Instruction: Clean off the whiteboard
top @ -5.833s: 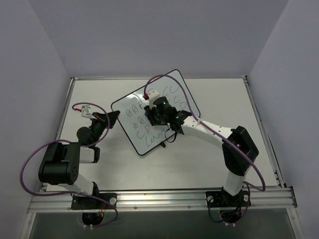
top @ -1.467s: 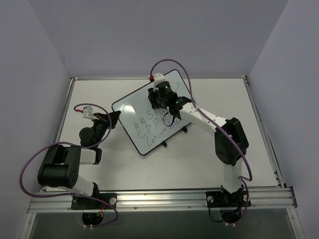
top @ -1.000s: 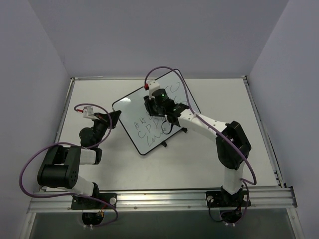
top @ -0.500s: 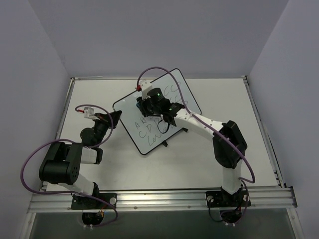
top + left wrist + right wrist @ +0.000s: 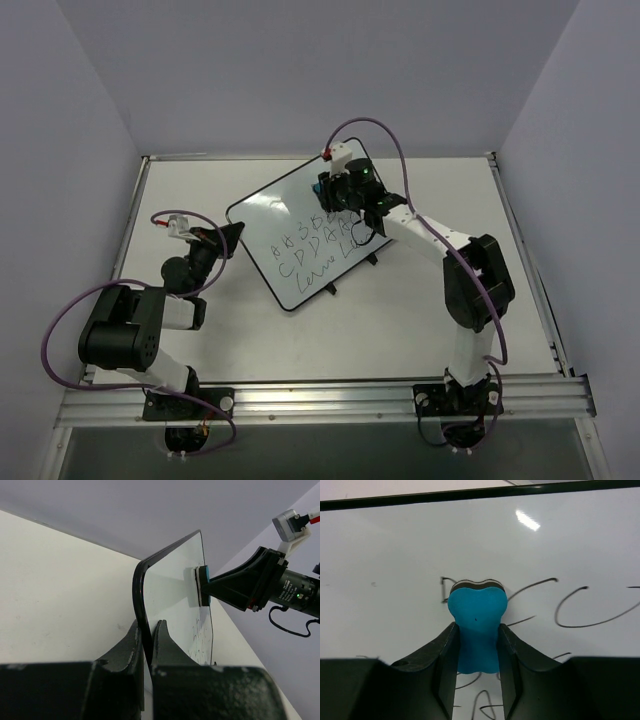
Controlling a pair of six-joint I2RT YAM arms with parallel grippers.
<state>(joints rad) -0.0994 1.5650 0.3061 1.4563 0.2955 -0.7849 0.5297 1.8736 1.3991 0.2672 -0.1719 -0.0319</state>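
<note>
The whiteboard is propped at a tilt in the middle of the table, with black marker writing across its lower part. My left gripper is shut on the board's black frame at its left corner. My right gripper is shut on a small blue eraser and presses it flat against the board near its far edge. In the left wrist view the eraser touches the board face. In the right wrist view, marker strokes lie right of and below the eraser.
Two small black clips stick out from the board's near-right long edge. The white table is fenced by a metal rail in front and grey walls on the other sides.
My right gripper has swept the eraser from the board's upper left toward the far right corner. The upper left of the board now shows less writing. The left gripper still clamps the frame.
</note>
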